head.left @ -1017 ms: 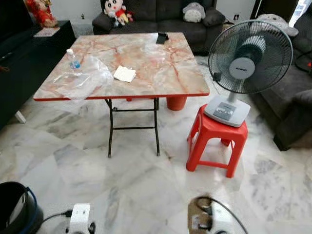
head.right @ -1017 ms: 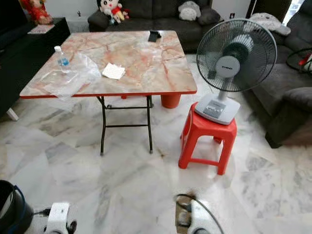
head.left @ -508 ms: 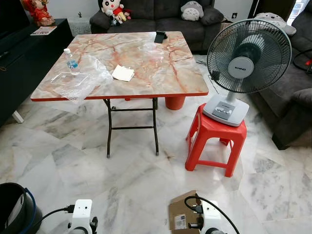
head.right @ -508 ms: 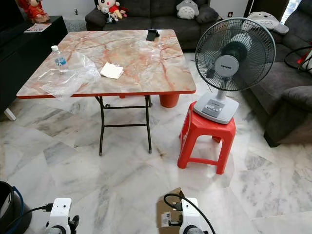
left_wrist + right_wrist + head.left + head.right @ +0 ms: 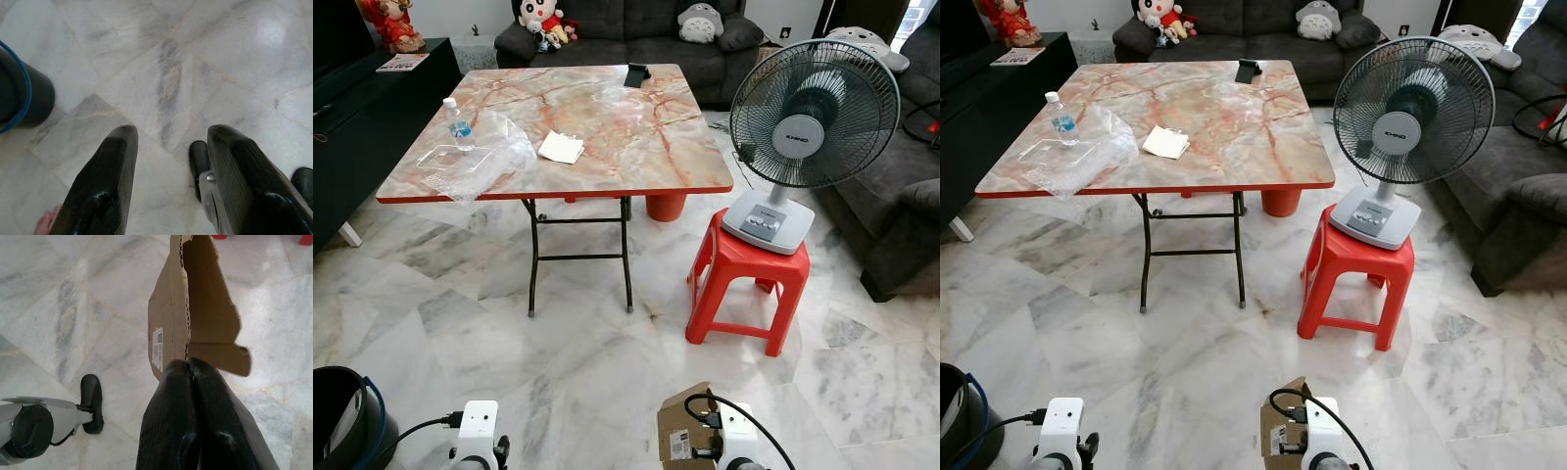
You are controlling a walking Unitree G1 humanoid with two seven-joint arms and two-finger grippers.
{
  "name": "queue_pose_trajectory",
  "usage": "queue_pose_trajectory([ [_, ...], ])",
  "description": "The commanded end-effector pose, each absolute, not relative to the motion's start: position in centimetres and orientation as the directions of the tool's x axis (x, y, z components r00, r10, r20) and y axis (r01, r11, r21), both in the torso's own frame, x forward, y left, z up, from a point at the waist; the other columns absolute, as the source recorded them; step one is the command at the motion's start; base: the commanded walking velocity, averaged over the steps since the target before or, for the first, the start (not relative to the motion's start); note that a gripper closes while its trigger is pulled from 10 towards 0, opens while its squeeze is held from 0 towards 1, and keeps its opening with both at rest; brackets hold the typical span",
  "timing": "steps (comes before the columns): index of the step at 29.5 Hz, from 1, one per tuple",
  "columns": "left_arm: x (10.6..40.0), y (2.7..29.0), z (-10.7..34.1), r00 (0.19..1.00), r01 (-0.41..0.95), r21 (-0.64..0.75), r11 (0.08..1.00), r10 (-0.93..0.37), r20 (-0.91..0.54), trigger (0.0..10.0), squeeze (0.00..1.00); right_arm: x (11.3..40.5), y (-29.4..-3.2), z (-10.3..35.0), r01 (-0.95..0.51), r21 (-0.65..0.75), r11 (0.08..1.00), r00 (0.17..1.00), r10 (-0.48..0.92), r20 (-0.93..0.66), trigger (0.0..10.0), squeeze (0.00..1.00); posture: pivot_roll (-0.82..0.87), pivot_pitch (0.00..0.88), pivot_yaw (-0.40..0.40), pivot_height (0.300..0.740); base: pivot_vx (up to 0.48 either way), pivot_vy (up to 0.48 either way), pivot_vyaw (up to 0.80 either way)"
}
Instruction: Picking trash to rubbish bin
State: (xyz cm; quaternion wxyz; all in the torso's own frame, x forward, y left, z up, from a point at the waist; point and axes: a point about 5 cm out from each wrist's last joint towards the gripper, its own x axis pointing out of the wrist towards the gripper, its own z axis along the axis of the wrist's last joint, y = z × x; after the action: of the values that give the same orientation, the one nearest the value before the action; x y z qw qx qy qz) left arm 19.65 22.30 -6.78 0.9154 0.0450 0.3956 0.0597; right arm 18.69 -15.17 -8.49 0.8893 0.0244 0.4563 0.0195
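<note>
A torn piece of brown cardboard (image 5: 195,308) with a white label is pinched in my right gripper (image 5: 188,363), which is shut on its lower edge and holds it above the marble floor; the cardboard (image 5: 677,441) also shows low in the left eye view beside my right arm (image 5: 736,446). The black rubbish bin (image 5: 337,416) with a blue rim stands on the floor at my near left. My left gripper (image 5: 171,132) hangs open over bare floor with nothing between its fingers, and the bin (image 5: 19,93) is a short way off to its side.
A marble-topped folding table (image 5: 607,181) ahead carries clear plastic wrap (image 5: 475,157), a water bottle (image 5: 458,119), a white paper (image 5: 561,147) and a dark object (image 5: 637,71). A fan (image 5: 808,108) sits on a red stool (image 5: 744,284) to the right. Dark sofas line the back and right.
The head camera has steadied and shifted slightly; a second ago the lower view was blurred. The cardboard stays in my right gripper, and the left gripper stays open.
</note>
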Motion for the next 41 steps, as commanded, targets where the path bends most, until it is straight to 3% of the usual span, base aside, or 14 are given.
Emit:
queue_pose_trajectory([
  [1, 19.4, 22.71, -6.89, 0.663, -0.079, 0.145, 0.986, 0.161, -0.731, 10.0, 0.0, 19.12, -15.2, -8.26, -0.015, 0.054, 0.998, 0.598, 0.052, -0.8, 10.0, 0.0, -0.02, 0.0, -0.002, 0.74, 0.0, 0.0, 0.8],
  [41, 19.45, 22.62, -6.82, 0.675, -0.077, 0.154, 0.985, 0.165, -0.719, 10.0, 0.0, 18.88, -15.13, -8.38, -0.027, 0.064, 0.998, 0.588, 0.068, -0.806, 10.0, 0.0, -0.02, 0.014, -0.008, 0.74, 0.0, 0.0, 0.8],
])
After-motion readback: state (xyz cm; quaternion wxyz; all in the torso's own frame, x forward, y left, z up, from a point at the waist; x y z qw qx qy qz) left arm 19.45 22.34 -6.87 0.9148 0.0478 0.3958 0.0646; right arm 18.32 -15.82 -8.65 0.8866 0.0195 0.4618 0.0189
